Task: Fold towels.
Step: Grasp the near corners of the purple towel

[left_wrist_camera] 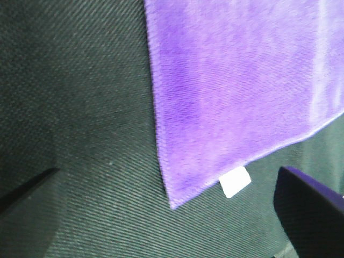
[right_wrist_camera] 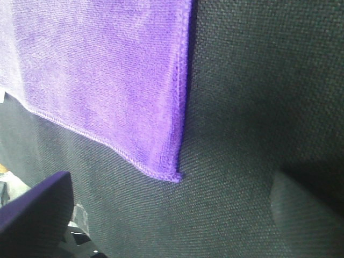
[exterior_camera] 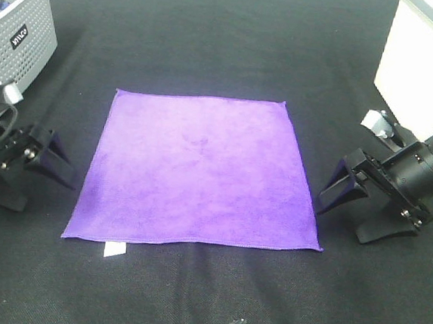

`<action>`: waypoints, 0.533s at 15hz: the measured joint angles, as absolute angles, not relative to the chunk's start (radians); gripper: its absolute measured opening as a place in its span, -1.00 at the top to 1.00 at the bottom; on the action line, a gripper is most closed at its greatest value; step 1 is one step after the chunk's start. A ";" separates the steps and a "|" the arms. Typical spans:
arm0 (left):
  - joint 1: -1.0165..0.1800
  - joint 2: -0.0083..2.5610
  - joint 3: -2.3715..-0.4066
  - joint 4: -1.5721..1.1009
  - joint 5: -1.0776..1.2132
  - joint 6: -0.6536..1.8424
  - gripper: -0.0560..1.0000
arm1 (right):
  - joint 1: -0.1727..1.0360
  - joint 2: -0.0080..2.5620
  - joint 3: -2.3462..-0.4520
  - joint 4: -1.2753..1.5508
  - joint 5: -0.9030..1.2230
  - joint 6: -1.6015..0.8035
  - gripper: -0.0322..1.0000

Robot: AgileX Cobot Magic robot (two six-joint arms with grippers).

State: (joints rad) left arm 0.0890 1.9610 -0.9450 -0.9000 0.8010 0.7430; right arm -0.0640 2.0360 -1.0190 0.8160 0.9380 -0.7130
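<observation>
towel [exterior_camera: 200, 172] flat, unfolded | left gripper [exterior_camera: 56, 161], right gripper [exterior_camera: 339, 192]: jaws wide, empty, flanking it | we'd best pinch both front corners together (tag [exterior_camera: 115, 249] end), lifting level

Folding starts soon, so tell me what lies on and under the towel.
Nothing lies on the towel. It lies flat on the black table; anything beneath it is covered.

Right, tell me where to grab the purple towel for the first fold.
Pinch the towel at its two near corners: the left pincer on the corner by the white tag, the right pincer on the other. Come in low from each outer side, probably best, since it lies flat on the black cover and only its stitched edges offer a lip.
</observation>
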 joint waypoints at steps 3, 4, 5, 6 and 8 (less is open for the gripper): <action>0.091 1.989 -0.951 -0.924 0.806 0.771 -0.98 | -0.066 2.046 -1.025 0.828 0.946 -0.713 -0.92; 0.093 1.995 -0.952 -0.927 0.812 0.773 -0.98 | -0.067 2.047 -1.025 0.831 0.947 -0.713 -0.92; 0.094 1.999 -0.956 -0.929 0.822 0.777 -0.98 | -0.067 2.047 -1.025 0.836 0.947 -0.713 -0.92; 0.094 2.005 -0.956 -0.935 0.829 0.779 -0.98 | -0.067 2.047 -1.025 0.843 0.947 -0.713 -0.92; 0.093 2.018 -0.962 -0.942 0.850 0.781 -0.97 | -0.067 2.049 -1.025 0.859 0.944 -0.714 -0.91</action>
